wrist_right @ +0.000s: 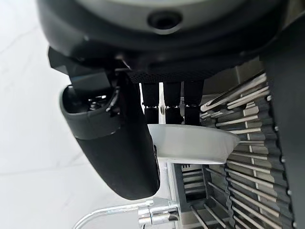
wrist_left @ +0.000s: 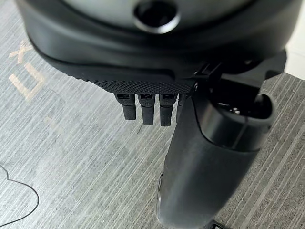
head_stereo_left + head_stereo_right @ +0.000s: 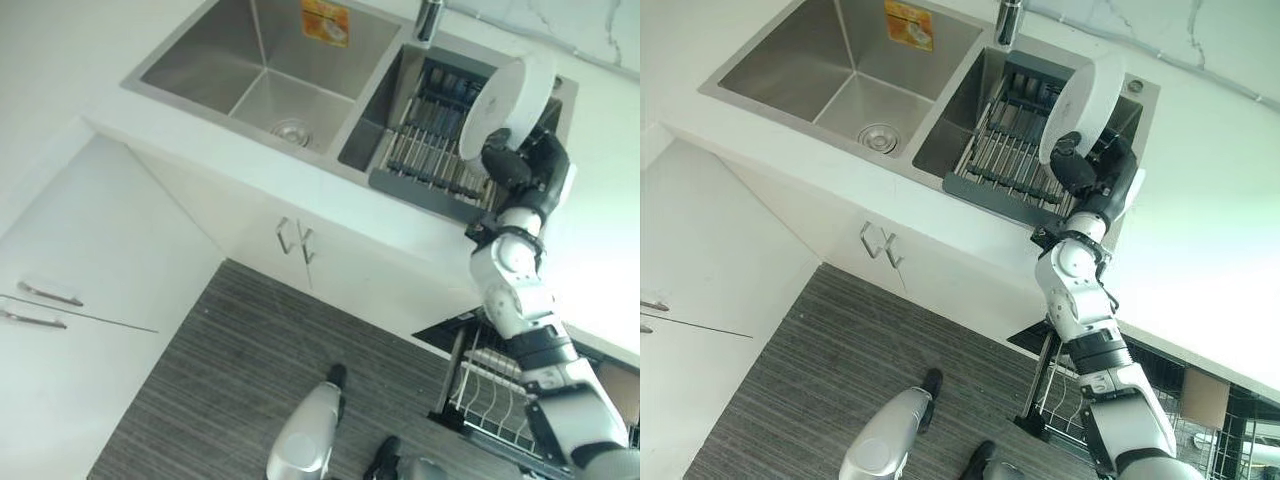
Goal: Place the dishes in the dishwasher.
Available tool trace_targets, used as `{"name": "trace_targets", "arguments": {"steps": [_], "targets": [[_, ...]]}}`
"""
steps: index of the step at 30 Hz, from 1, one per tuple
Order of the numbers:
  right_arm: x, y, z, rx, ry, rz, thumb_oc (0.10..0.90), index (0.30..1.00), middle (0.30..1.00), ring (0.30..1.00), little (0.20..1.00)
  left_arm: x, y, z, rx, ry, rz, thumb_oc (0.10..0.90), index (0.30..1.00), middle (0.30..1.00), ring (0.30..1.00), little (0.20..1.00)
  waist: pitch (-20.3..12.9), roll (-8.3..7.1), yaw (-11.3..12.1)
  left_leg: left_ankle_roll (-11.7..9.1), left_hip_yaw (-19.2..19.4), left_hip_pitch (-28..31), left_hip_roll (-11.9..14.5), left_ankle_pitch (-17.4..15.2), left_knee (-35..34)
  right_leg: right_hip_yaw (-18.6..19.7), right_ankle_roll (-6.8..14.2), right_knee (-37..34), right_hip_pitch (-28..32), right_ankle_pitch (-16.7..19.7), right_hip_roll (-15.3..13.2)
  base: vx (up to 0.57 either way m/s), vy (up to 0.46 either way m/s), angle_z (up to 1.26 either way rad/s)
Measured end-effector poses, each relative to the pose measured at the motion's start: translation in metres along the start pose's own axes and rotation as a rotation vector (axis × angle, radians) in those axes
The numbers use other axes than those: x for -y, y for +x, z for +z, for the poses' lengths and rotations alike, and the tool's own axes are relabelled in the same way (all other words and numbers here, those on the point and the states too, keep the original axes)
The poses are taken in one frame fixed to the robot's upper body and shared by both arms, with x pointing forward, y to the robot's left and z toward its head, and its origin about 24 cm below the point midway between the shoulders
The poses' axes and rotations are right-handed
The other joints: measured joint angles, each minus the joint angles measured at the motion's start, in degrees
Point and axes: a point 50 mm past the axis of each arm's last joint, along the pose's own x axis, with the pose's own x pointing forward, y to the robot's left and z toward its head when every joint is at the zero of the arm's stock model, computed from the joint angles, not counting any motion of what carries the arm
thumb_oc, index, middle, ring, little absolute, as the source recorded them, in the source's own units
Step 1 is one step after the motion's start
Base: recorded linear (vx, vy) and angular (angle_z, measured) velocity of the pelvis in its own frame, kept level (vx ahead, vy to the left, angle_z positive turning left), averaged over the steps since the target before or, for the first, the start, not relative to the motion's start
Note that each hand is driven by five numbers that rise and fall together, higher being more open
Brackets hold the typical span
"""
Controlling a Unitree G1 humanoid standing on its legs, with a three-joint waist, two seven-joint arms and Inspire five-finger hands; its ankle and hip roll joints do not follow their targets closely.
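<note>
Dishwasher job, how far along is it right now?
Early. Already done: the dishwasher rack is pulled out below the counter, though whether it holds any dishes is unclear. In hand: the right hand grips a white plate, on edge above the drying rack in the sink. Left: carrying the plate down and slotting it in. The left hand hangs idle over the floor.

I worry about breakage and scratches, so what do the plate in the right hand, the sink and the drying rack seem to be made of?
The plate, pinched in the right hand, looks like white glazed ceramic, perhaps melamine: smooth, opaque, thick rim. The sink appears to be brushed stainless steel: grey, soft matte sheen. The drying rack seems to have shiny metal rods in a dark frame, likely plastic.
</note>
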Motion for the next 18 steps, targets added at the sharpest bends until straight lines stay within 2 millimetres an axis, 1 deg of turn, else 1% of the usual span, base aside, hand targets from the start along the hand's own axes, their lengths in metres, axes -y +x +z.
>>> {"name": "trace_targets", "arguments": {"steps": [4,11,14,18], "targets": [[0.003,0.004,0.005,0.020,-0.014,-0.003,0.400,0.300,0.300,0.300,0.300,0.001,0.000,0.001,0.003,0.002,-0.004,0.800,0.900,0.900,0.900,0.900,0.47,0.85,0.87,0.03,-0.15,0.10,-0.26,0.29,-0.28,-0.16,-0.02,0.03,0.04,-0.01,-0.20,-0.01,0.011,0.02],[0.006,0.006,0.003,0.044,-0.035,-0.002,0.400,0.300,0.300,0.300,0.300,0.005,0.000,0.003,0.011,0.023,-0.030,0.800,0.900,0.900,0.900,0.900,0.55,1.22,0.76,0.02,-0.32,0.93,-0.63,0.71,-1.14,-0.45,-0.02,-0.07,0.88,-0.06,-0.58,-0.02,-0.011,0.02],[0.003,0.004,0.007,0.090,-0.008,0.028,0.400,0.300,0.300,0.300,0.300,0.005,0.000,0.003,0.009,0.028,-0.027,0.800,0.900,0.900,0.900,0.900,0.55,1.22,0.79,0.04,-0.20,1.52,-0.62,0.73,-1.26,-0.38,0.01,-0.32,1.07,-0.04,-0.63,-0.01,-0.052,-0.02],[-0.008,-0.004,0.016,0.152,0.042,0.077,0.400,0.300,0.300,0.300,0.300,0.005,0.000,0.003,0.014,0.051,-0.024,0.800,0.900,0.900,0.900,0.900,0.52,1.22,0.43,0.10,0.53,2.99,-0.19,0.77,-1.67,0.06,0.09,-0.49,2.11,-0.01,-0.55,-0.01,-0.055,-0.10]]}}
